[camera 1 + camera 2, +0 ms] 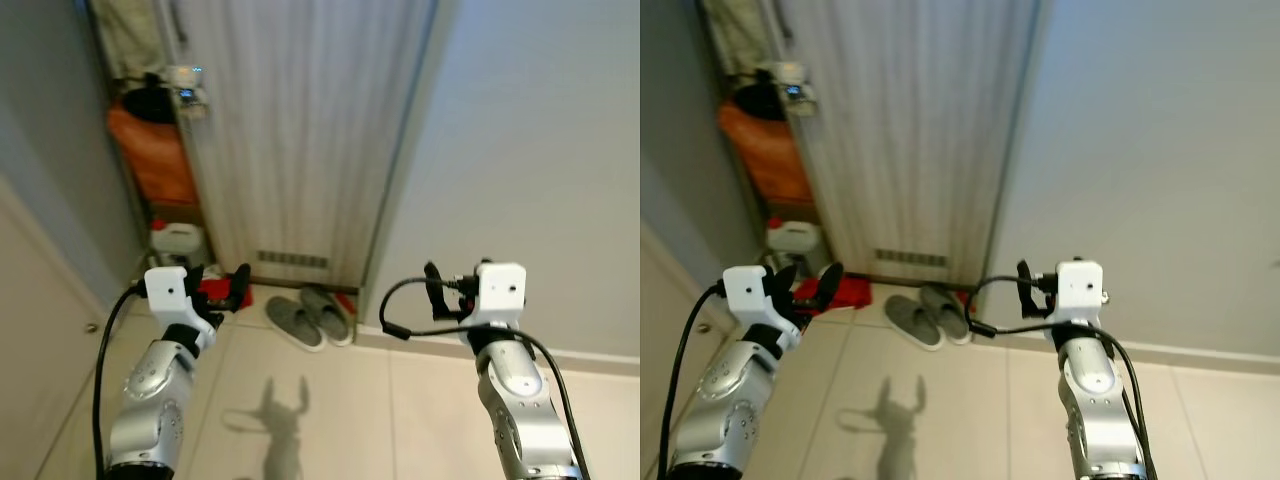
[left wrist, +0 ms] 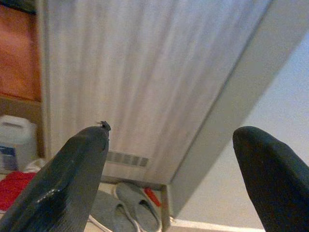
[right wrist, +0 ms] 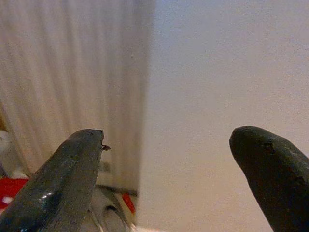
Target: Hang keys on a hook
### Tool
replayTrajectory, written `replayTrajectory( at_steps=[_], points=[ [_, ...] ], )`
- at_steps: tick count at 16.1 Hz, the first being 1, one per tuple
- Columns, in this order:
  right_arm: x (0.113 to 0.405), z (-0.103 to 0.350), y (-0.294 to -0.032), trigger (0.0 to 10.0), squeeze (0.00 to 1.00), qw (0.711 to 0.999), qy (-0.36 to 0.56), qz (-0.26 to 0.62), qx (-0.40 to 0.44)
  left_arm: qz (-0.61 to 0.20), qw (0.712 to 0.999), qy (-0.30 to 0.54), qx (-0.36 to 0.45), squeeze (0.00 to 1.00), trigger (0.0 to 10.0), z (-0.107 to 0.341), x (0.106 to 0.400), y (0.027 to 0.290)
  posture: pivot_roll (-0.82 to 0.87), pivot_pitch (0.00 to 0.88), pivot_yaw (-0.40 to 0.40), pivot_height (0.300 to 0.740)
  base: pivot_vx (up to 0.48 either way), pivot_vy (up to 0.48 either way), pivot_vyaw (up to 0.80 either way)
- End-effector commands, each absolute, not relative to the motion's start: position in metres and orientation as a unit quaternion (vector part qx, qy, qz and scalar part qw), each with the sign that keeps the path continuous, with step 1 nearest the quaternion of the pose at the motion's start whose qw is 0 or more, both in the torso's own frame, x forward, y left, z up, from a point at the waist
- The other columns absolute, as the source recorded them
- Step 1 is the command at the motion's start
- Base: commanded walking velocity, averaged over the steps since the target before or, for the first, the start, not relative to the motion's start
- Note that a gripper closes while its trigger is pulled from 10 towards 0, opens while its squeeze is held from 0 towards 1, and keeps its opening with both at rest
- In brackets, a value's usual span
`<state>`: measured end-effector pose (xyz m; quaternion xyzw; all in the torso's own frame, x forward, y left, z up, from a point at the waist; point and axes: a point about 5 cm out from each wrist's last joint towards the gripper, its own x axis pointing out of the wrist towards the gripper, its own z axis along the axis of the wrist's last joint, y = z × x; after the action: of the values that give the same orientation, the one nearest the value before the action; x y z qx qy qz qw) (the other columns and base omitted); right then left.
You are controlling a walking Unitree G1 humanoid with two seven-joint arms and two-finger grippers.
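My two hands are raised before a ribbed sliding door (image 1: 300, 130) and a bare wall (image 1: 540, 150) in a hallway, both spread wide and holding nothing. From the wrists, my left hand (image 2: 174, 179) shows its two black fingers well apart with only the door and floor between them; my right hand (image 3: 169, 179) is just as wide, framing the door's edge and the plain wall. From the head camera, my left hand (image 1: 225, 285) sits out toward the open storage gap, my right hand (image 1: 432, 285) toward the wall.

I can make out neither keys nor a hook, so I cannot say where either is. That is the chief risk as I judge it: with nothing held and no target found, any reach now would be a guess.

A pair of grey slippers (image 1: 310, 315) lies on the tiled floor (image 1: 350, 400) at the foot of the door, with something red (image 1: 215, 290) and a white jug (image 1: 178, 240) just beside the opening. Stepping forward, I could catch the slippers underfoot or nudge the jug. Above, orange fabric (image 1: 150, 150) hangs in the gap; a left arm swung that way could snag it or knock the door's edge.
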<state>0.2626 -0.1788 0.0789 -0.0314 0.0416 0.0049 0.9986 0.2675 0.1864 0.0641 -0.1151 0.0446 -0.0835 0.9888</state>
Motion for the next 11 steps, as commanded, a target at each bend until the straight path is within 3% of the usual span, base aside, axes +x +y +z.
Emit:
replayTrajectory(
  at_steps=[1,10,11],
  points=[
    [0.262,0.076,-0.19,10.0,0.0,0.998,0.051,-0.014,-0.036,-0.101,0.987,0.036,-0.123,0.0,10.0,0.066,0.272,0.178,-0.03,0.0,-0.003,0.74,0.0,-0.442,0.0],
    [0.265,0.07,-0.185,10.0,0.0,0.998,0.06,-0.018,-0.014,-0.102,0.987,0.055,-0.11,0.0,10.0,0.05,0.283,0.18,-0.05,0.0,0.036,0.74,0.0,-0.442,0.0],
    [0.264,0.07,-0.185,10.0,1.0,0.998,0.055,-0.019,-0.003,-0.103,0.987,0.055,-0.108,0.0,10.0,0.05,0.284,0.18,-0.05,0.0,0.036,0.74,0.0,-0.428,0.0]
  ],
)
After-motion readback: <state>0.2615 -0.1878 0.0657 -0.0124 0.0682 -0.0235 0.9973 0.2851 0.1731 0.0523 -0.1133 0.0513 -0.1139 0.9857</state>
